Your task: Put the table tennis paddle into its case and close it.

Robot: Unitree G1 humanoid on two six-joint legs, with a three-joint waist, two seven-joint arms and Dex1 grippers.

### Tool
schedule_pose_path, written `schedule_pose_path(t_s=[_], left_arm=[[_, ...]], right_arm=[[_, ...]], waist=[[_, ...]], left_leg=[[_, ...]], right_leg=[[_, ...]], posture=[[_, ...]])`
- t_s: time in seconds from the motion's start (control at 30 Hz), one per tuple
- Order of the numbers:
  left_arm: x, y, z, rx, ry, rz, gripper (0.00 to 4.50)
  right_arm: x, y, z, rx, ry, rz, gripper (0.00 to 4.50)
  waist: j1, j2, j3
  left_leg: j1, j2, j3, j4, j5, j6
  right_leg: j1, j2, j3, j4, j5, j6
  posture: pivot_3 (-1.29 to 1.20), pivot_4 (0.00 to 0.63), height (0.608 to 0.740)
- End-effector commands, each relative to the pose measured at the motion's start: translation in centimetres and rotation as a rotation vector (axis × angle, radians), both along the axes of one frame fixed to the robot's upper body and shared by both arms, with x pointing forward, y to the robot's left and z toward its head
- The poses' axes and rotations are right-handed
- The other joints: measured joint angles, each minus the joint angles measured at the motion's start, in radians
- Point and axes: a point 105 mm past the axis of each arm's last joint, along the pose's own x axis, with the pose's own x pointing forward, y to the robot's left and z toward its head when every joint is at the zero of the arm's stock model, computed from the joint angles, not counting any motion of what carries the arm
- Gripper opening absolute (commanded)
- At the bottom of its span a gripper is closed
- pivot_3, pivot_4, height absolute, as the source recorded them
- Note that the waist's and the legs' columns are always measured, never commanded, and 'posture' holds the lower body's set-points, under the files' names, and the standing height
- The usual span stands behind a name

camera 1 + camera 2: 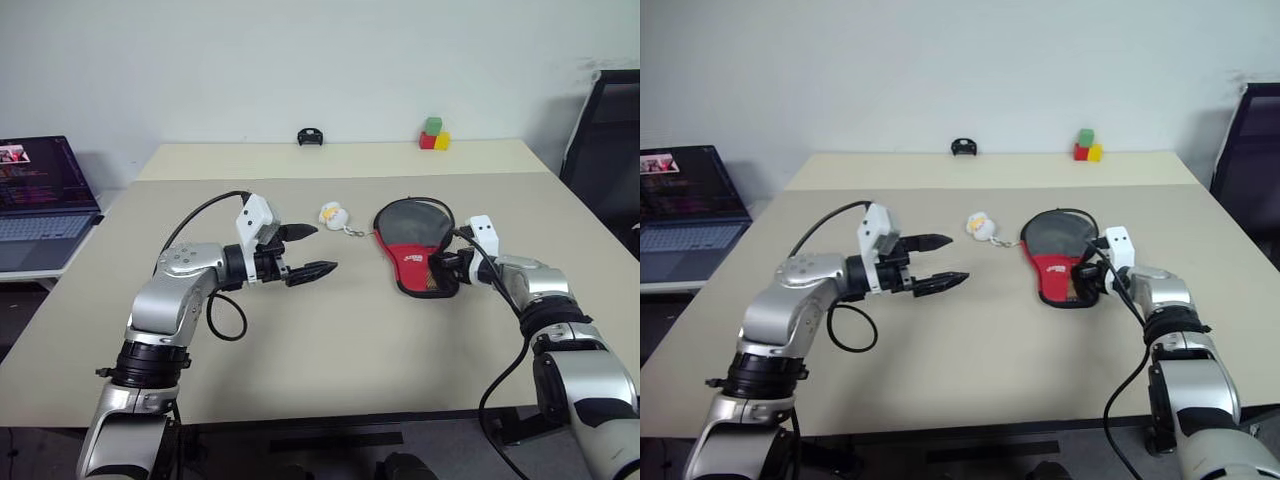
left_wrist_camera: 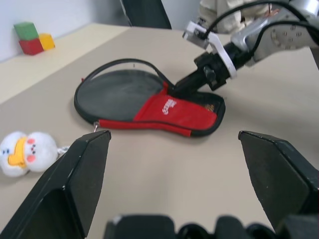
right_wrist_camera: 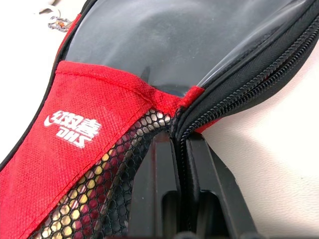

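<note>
Both grippers hung over the table (image 1: pixel 330 370): right gripper (image 1: pixel 438 268) pinched shut on the case (image 1: pixel 412 243) edge, paddle (image 2: pixel 119 90) inside; left gripper (image 1: pixel 312 251) gaped empty beside a charm (image 1: pixel 333 215); blocks (image 1: pixel 434 134) far behind.

arm shells: we see glossy silver-grey casings on both arms, with black bands ringing the joints.
wrist modules: we note a small white block atop each wrist, the left one with a dark slot.
cables: we see a thin black cable looping from each white block back along the forearm, plus a hanging loop under the left forearm.
left gripper (image 1: pixel 308 250): we see two black tapered fingers, broad at the base and pointed at the tip.
right gripper (image 3: pixel 182 149): we see flat matte-black fingers.
</note>
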Motion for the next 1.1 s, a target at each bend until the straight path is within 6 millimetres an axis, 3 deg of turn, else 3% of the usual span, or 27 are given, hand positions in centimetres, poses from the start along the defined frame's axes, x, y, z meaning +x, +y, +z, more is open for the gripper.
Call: schedule_pose_path(t_s=[0.03,0.27,0.53,0.8,1.1], left_arm=[[-1.2,0.3,0.5,0.016,-0.017,-0.047,4.5],[-3.5,1.8,-1.2,0.068,0.081,-0.09,4.5],[-6.1,2.3,-2.8,0.099,0.169,-0.13,4.5],[-9.0,2.2,-4.1,0.11,0.245,-0.153,4.5],[-10.6,2.8,-4.8,0.143,0.297,-0.176,4.5]], right_arm=[[-0.9,2.4,-0.7,0.029,0.039,0.097,0.01],[-4.3,6.4,0.0,0.08,0.048,0.241,0.01],[-7.9,9.1,0.5,0.144,0.072,0.292,0.01],[-11.7,9.8,-0.4,0.178,0.14,0.217,0.01],[-15.2,10.0,-1.3,0.219,0.221,0.079,0.01]], waist=[[-0.001,0.0,0.0],[-0.001,0.0,0.0],[0.003,0.0,0.0],[0.014,0.001,0.0],[0.025,0.001,0.0]], left_leg=[[0.0,0.0,0.0,0.0,0.0,0.0],[-0.002,0.001,-0.001,-0.002,0.0,0.0],[-0.002,0.001,-0.001,-0.002,0.0,0.0],[-0.004,0.001,-0.003,-0.002,0.0,0.0],[-0.004,0.001,-0.004,-0.002,0.0,0.0]], right_leg=[[0.0,0.0,0.0,0.0,0.0,0.0],[-0.002,0.0,-0.001,-0.001,0.0,0.0],[-0.002,0.0,-0.001,-0.002,0.0,0.0],[-0.002,0.0,-0.002,-0.003,-0.001,-0.001],[-0.002,0.0,-0.003,-0.003,-0.001,-0.001]], posture=[[0.0,0.15,0.74],[0.0,0.15,0.74],[0.0,0.15,0.74],[0.0,0.15,0.74],[0.0,0.15,0.74]])
